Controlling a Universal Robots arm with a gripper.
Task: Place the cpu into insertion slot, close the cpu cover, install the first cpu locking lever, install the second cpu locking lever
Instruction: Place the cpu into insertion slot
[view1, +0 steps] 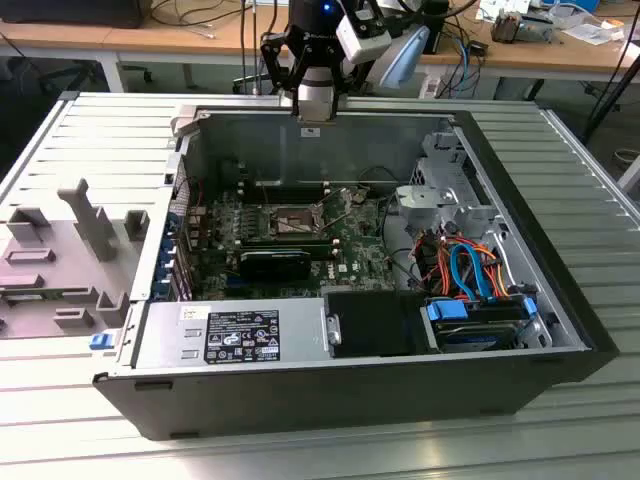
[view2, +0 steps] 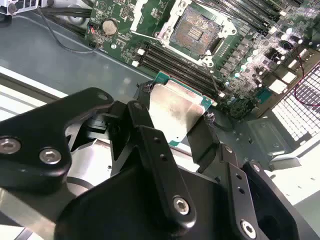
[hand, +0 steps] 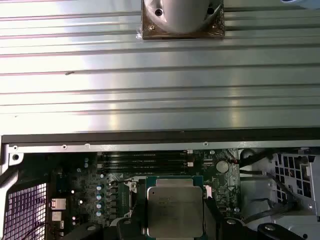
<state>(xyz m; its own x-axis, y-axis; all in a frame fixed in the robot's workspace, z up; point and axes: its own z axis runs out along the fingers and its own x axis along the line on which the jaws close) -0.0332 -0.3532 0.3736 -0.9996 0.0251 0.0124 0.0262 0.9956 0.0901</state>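
The tool is clenched on the chip, with its black metal fingers pressing two opposite edges of the thin square. The chip's top is a smooth, dull silver plate on a green base that shows as a narrow border. In the first wrist view the chip hangs flat in the air above the green circuit board. It is near the far wall of the open case and well apart from the socket.

The socket is a square with a dark, finely dotted centre and a bright metal rim, and its contact field is exposed. Long black memory slots run alongside it.

The case is a black metal box lying on its side on a counter of ribbed, brushed-metal slats, and bare slats run past each of its walls. Its upper side is open, so the space over the socket is free.

Along the case's near wall a grey power supply box takes the corner on the exterior view's left. Blue and orange cables crowd the corner on the exterior view's right. Blocky grey plastic fixtures stand by the counter's edge on the exterior view's left.
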